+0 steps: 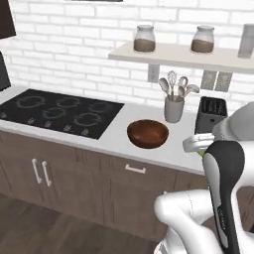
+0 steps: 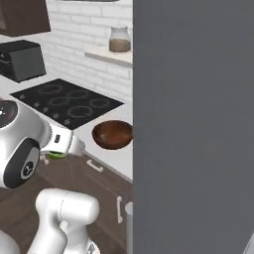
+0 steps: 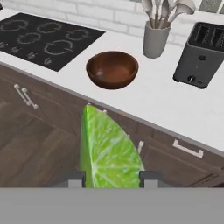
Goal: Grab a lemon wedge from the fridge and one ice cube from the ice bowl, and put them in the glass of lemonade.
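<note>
The claw [image 3: 111,177] is pinching the wedge [image 3: 107,151], one dark fingertip [image 3: 75,177] pressed against each flat side, so the green-yellow piece stands up between them with its point away from the hand. In the left base view the claw [image 1: 201,149] hangs off the front edge of the table [image 1: 119,134], above the brown cabinet fronts, and a sliver of green wedge [image 1: 203,153] peeks under it. Ahead of the claw, on the table, sits the bowl [image 3: 112,69], apart from the wedge and with no cube that I can make out inside. Past the bowl stands a grey crock [image 3: 154,38] of utensils, beside a dark toaster [image 3: 202,53]. On the other side of the bowl lies the black cooktop [image 3: 46,38]. The grey fridge [image 2: 193,127] wall rises close beside the arm in the right base view. No writing is legible anywhere.
</note>
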